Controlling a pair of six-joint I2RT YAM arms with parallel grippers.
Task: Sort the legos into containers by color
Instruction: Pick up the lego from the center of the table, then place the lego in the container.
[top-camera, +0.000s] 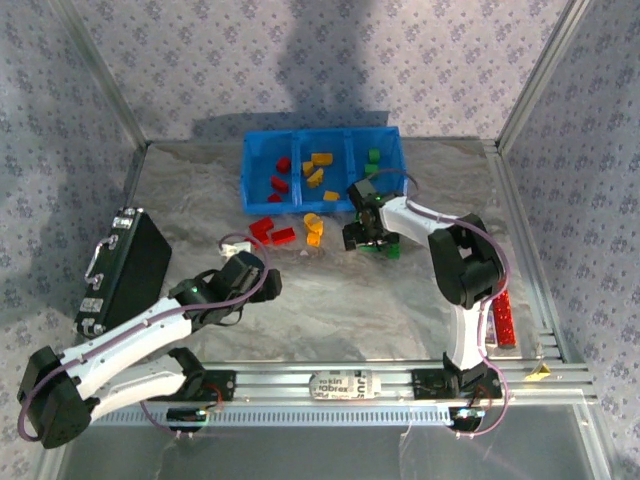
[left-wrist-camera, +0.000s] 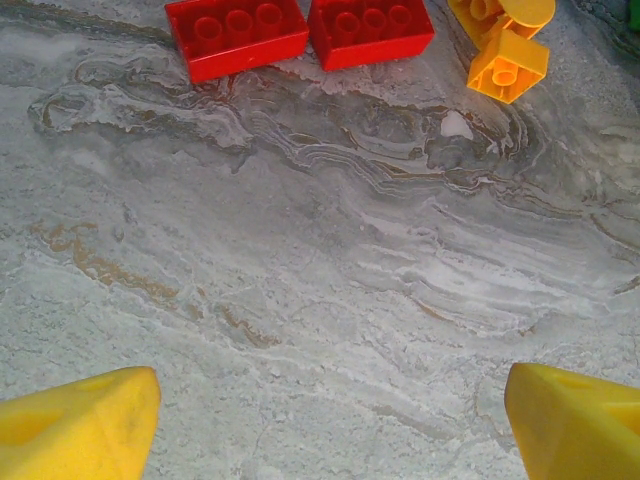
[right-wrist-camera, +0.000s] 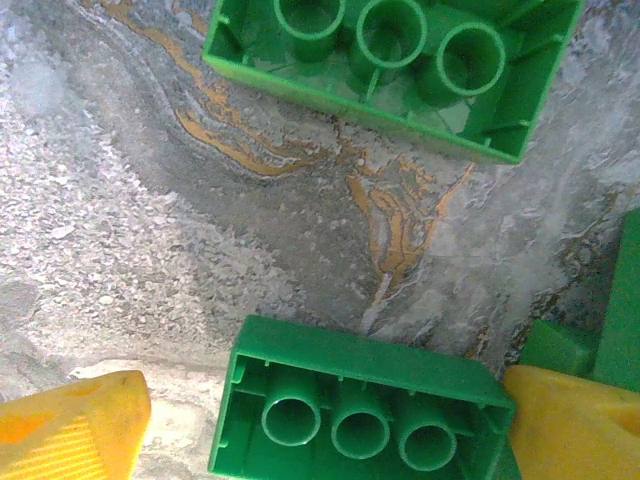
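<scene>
Overhead, we see the blue bin (top-camera: 246, 185) at twelve o'clock, left gripper (top-camera: 237, 250) at nine, right gripper (top-camera: 367, 240) at three. Left wrist: jaws gape empty, red legos (left-wrist-camera: 236, 35) at eleven. Right wrist: released jaws straddle our green lego (right-wrist-camera: 360, 400) at six.

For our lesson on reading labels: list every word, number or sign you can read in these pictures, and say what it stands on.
White label on the silver metal rail: dark print, too small and blurred to read.
Red plastic bricks, green plastic bricks: no lettering visible.
No other text can be made out.
</scene>
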